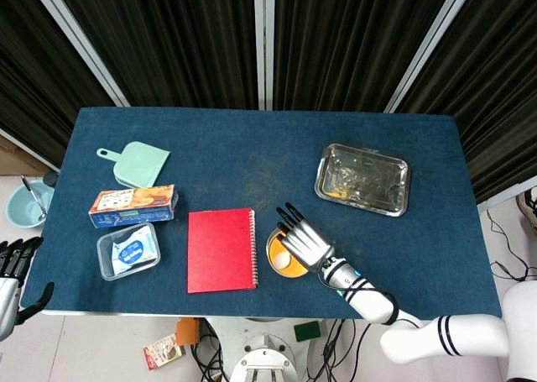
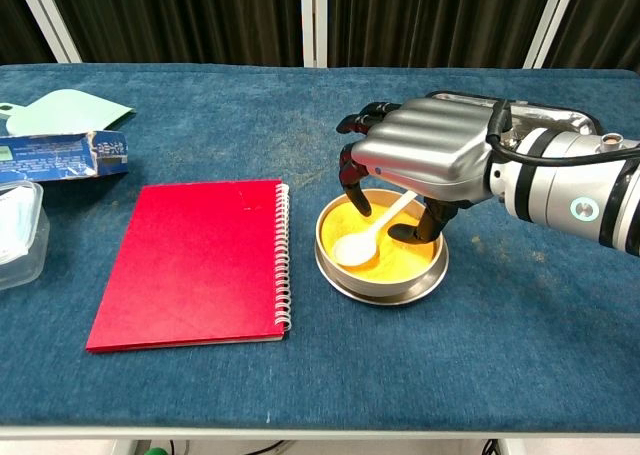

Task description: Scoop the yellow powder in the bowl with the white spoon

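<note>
I see the blue table [image 1: 252,138] with the red spiral notebook [image 2: 190,260] lying flat just left of the metal bowl [image 2: 381,280]. A steel tray [image 1: 362,179] lies behind the bowl, to its right. My right hand [image 2: 420,160] hangs over the bowl and pinches the handle of the white spoon [image 2: 365,240]; the spoon head rests low in the yellow powder [image 2: 400,260], on the left side of the bowl. My left hand [image 1: 13,269] is off the table edge, holding nothing, fingers apart and slightly curled.
</note>
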Motion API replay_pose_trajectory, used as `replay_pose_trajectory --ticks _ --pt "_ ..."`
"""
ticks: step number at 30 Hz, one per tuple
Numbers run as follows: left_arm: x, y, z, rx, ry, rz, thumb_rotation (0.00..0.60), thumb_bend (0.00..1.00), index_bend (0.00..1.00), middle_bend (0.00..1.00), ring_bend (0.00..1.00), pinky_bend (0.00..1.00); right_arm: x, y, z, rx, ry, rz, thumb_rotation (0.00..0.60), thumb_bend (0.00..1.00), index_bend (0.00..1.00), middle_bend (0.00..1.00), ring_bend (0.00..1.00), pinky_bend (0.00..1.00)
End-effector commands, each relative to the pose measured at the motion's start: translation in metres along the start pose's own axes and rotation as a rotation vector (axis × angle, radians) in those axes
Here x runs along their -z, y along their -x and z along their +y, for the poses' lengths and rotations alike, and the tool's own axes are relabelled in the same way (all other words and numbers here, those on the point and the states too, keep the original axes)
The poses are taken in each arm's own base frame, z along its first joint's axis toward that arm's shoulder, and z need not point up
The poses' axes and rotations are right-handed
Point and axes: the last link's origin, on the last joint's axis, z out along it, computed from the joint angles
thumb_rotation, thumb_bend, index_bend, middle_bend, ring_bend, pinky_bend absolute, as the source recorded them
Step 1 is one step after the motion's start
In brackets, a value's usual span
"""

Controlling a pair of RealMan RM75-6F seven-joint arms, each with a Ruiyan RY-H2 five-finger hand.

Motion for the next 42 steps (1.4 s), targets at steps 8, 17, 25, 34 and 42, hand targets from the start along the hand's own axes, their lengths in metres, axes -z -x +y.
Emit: replay_pose_trajectory --ticks 8,17,25,34,42 --pt "0.0 0.0 0.0 -0.002 0.0 0.001 0.6 0.33 0.09 0.11 0.07 0.07 -0.001 0.003 0.001 0.001 -0.005 0.001 0.6 0.37 0.52 0.25 0.0 0.0" --pt "0.0 0.0 0.0 -0.003 -0.003 -0.002 0.6 0.33 0.09 0.11 0.07 0.07 -0.001 0.005 0.002 0.007 -0.005 -0.006 0.6 0.39 0.54 0.26 0.0 0.0" --pt "0.0 0.0 0.0 -0.004 -0.005 0.0 0.6 0.33 0.09 0.11 0.07 0.07 -0.002 0.006 0.002 0.0 -0.002 -0.006 0.6 0.42 0.56 0.27 0.0 0.0" --pt "0.0 0.0 0.0 -0.004 -0.005 0.001 0.6 0.33 0.08 0.11 0.07 0.07 -0.001 0.001 0.006 0.03 0.0 0.019 0.6 0.44 0.61 0.29 0.0 0.0" --pt "0.001 0.001 0.001 -0.003 -0.002 0.001 0.6 0.33 0.08 0.11 0.07 0.07 0.004 -0.018 0.02 0.29 -0.005 0.085 0.6 0.44 0.65 0.3 0.0 0.0"
